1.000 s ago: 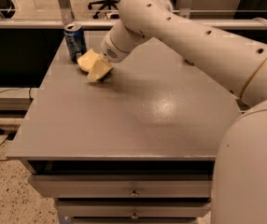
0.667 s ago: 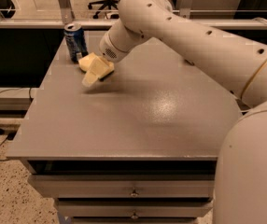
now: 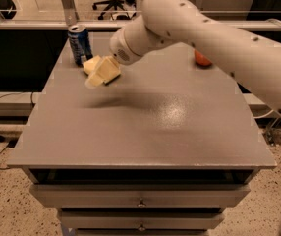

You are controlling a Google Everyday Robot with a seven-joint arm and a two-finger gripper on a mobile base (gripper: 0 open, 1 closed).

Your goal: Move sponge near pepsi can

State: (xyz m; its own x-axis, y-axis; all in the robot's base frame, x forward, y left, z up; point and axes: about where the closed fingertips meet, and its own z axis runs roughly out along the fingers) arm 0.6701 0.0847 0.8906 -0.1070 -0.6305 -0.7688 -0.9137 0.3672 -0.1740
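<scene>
At the far left corner of the grey worktop [image 3: 155,132] the pepsi can [image 3: 79,44] stands upright. Just to its right, touching it or nearly so, shows a pale yellow wedge that reads as the sponge [image 3: 91,64], low against the surface. The end effector [image 3: 100,75] comes next, raised above the sponge's right and near side and angled down toward the left. Both are the same pale yellow and they overlap, so it cannot be told whether the end effector is clamped on the sponge or has let go of it. The sponge's long axis is hidden.

The relation that matters is that the sponge lies up and left of the end effector, between it and the can. Judged from this, the placing looks essentially reached, and any withdrawal should go rightward, away from the can. Further right the arm [image 3: 204,38] sweeps across, with an apple [image 3: 203,59] partly behind it.
</scene>
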